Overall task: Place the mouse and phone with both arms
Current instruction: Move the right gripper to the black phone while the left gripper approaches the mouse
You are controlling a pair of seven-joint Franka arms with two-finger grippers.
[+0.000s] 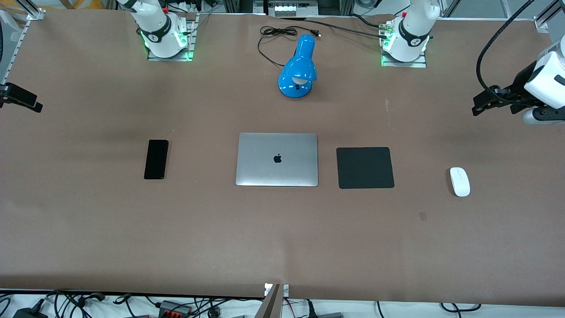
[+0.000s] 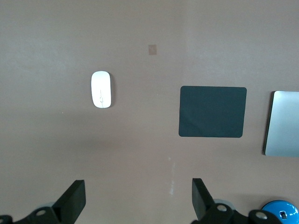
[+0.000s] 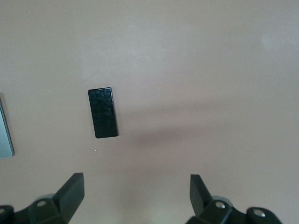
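Observation:
The white mouse lies on the brown table toward the left arm's end, beside the black mouse pad. It also shows in the left wrist view. The black phone lies flat toward the right arm's end, beside the closed silver laptop, and shows in the right wrist view. My left gripper is open and empty, up over bare table at the left arm's end. My right gripper is open and empty, up over bare table at the right arm's end.
A blue desk lamp with a black cord stands between the two arm bases, farther from the front camera than the laptop. The mouse pad and a laptop edge show in the left wrist view.

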